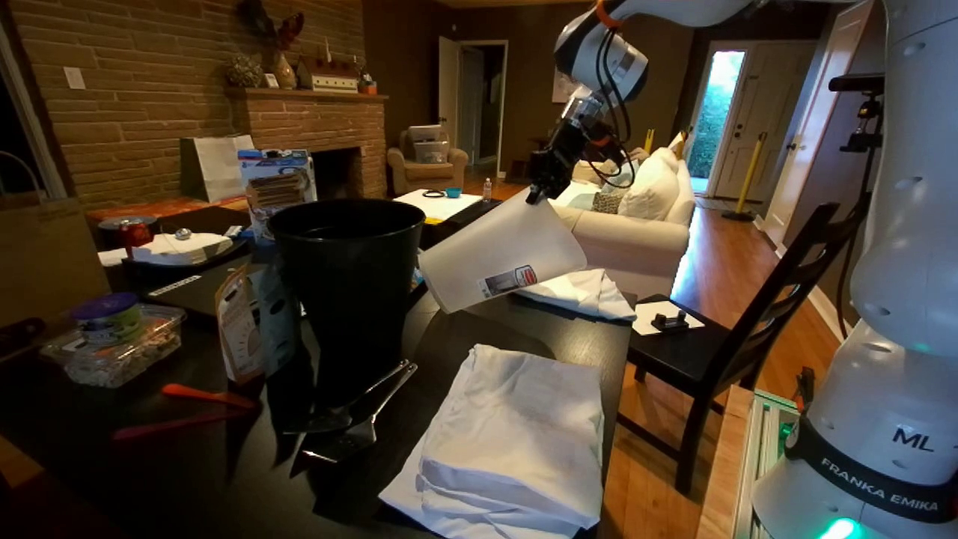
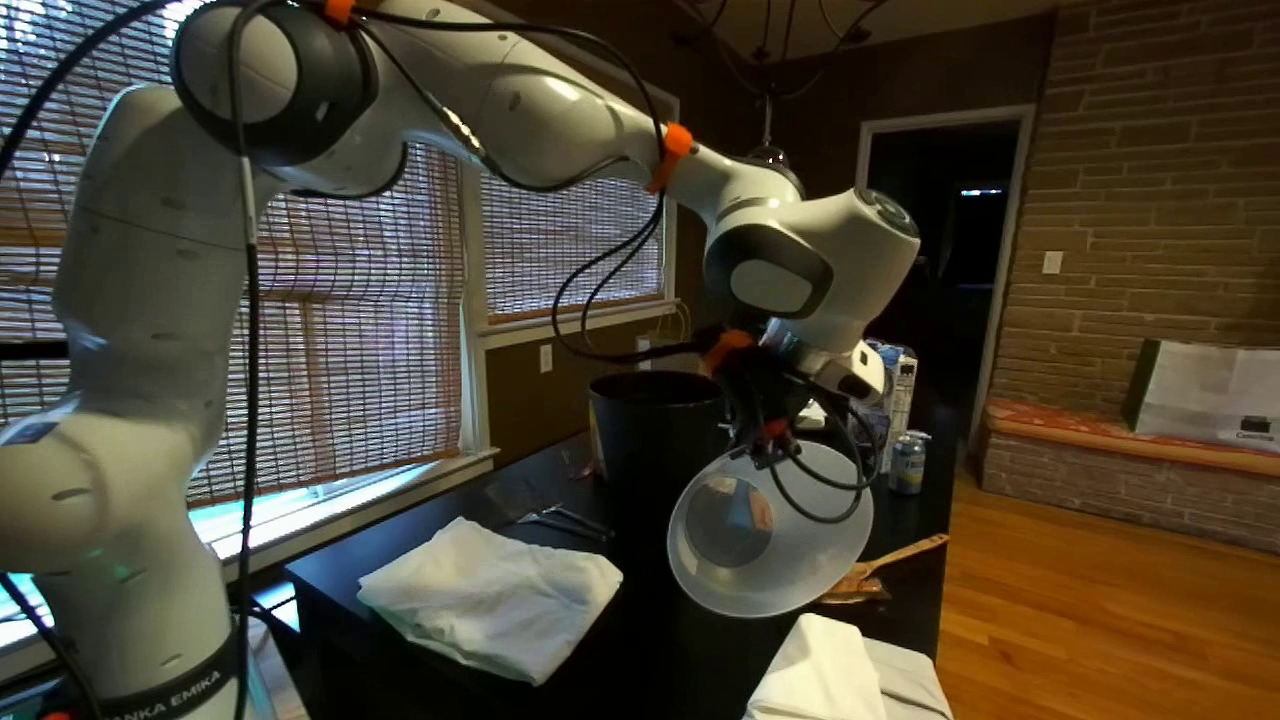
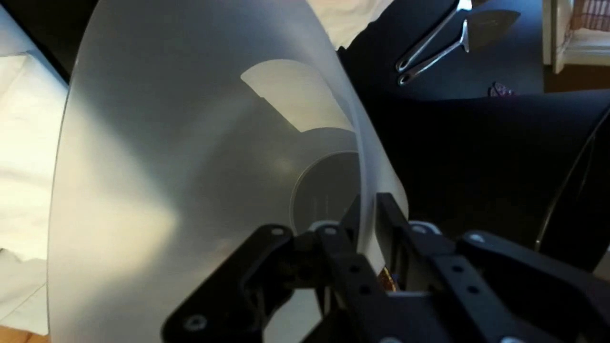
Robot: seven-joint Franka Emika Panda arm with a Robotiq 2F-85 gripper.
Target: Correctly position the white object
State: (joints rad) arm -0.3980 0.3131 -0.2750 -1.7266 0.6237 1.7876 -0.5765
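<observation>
On the dark, glossy bench [image 1: 576,340] a black bin [image 1: 348,284] stands upright, a package [image 1: 238,329] just beside it and a clear plastic container [image 1: 123,358] near that. Two metal-handled spatulas [image 1: 348,443] lie near the bin, an orange utensil [image 1: 206,394] apart from them. A folded white cloth [image 1: 516,442] lies near an edge, a second white cloth [image 1: 587,293] apart from it. In an exterior view, a can [image 2: 908,465] stands and a wooden-handled tool [image 2: 905,554] lies near the bench's edge.

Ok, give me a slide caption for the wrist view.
The gripper holds the white bin by its rim, two silver-handled utensils lying on the table beyond.
</observation>
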